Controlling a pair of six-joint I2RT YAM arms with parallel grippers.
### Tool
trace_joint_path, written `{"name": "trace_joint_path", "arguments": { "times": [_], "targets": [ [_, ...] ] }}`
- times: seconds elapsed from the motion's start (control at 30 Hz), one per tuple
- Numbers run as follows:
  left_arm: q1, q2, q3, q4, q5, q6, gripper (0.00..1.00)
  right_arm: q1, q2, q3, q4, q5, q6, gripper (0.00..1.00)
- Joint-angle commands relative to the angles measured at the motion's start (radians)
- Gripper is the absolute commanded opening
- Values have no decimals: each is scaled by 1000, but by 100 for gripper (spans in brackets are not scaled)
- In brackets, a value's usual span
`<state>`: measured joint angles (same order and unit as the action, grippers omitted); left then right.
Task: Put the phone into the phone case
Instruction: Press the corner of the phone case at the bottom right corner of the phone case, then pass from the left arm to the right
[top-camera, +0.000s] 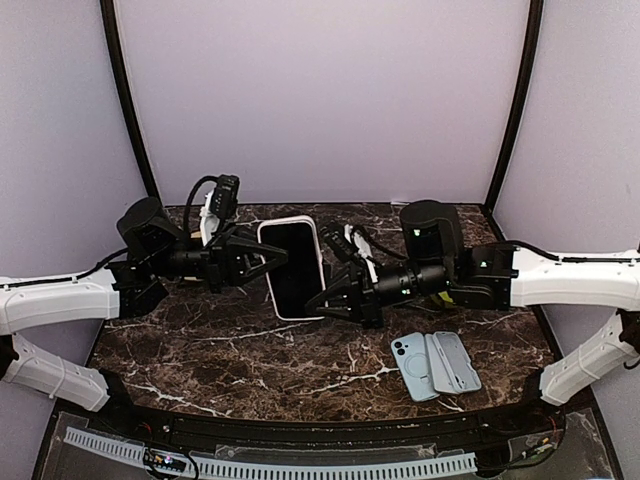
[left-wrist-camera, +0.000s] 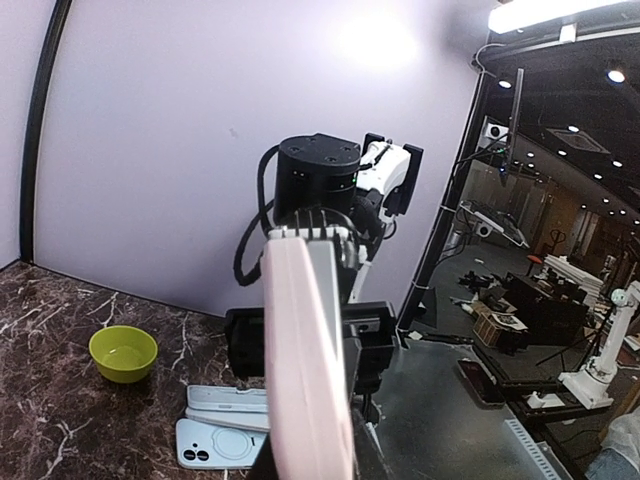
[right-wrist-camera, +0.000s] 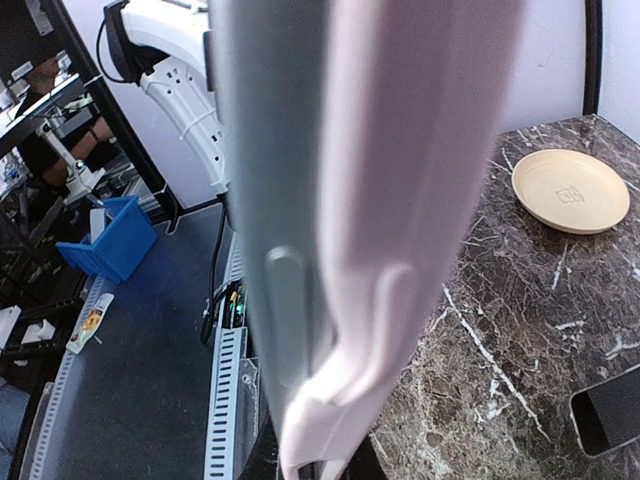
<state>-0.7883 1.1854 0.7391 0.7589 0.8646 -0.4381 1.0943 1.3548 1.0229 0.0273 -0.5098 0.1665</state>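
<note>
Clamping left gripper (top-camera: 262, 262): fingers closed on the phone's left edge.
Phone (top-camera: 292, 266): upright, screen facing the top external camera, pale phone case (top-camera: 288, 220) around its rim, held above the table (top-camera: 200, 350).
Right gripper (top-camera: 335, 298): fingers pinching the phone's near right corner.
Blue cases (top-camera: 436, 364): flat on the table.

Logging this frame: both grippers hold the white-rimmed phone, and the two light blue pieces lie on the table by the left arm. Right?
No: the top external view shows the light blue pieces lying by the right arm, not the left. The left gripper and right gripper do both hold the white-rimmed phone.
</note>
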Motion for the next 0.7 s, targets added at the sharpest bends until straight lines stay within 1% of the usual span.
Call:
{"name": "trace_joint_path", "arguments": {
  "times": [0.0, 0.03, 0.1, 0.13, 0.17, 0.2, 0.27, 0.3, 0.33, 0.4, 0.43, 0.53, 0.57, 0.67],
  "targets": [
    [-32, -19, 48, 40, -2, 46, 0, -8, -13, 42, 92, 29, 19, 0],
    [-34, -19, 48, 9, -11, 56, 0, -8, -23, 42, 104, 35, 20, 0],
    [-38, -25, 47, -18, -35, 77, 9, -8, -41, 41, 121, 40, 24, 0],
    [-40, -27, 45, -23, -39, 86, 23, -8, -47, 44, 123, 40, 24, 0],
    [-41, -29, 41, -36, -48, 92, 29, -9, -52, 47, 122, 40, 25, 0],
    [-42, -32, 40, -46, -53, 108, 39, -8, -58, 49, 123, 38, 27, 0],
    [-50, -37, 41, -115, -78, 144, 43, -8, -69, 52, 124, 32, 27, 0],
    [-54, -38, 41, -133, -98, 156, 44, -8, -73, 52, 126, 27, 29, 0],
    [-60, -38, 42, -155, -105, 172, 43, -8, -74, 52, 126, 22, 29, 0],
    [-68, -36, 40, -162, -113, 178, 36, -8, -72, 52, 126, 13, 31, 0],
    [-70, -37, 39, -161, -114, 179, 30, -8, -71, 53, 126, 13, 33, 0],
    [-79, -41, 35, -153, -119, 183, 18, -8, -75, 51, 132, 14, 33, 0],
    [-80, -43, 33, -151, -125, 184, 11, -8, -78, 49, 137, 14, 35, 0],
    [-84, -48, 30, -151, -131, 189, 2, -8, -81, 49, 124, 15, 34, 1]
  ]
}}
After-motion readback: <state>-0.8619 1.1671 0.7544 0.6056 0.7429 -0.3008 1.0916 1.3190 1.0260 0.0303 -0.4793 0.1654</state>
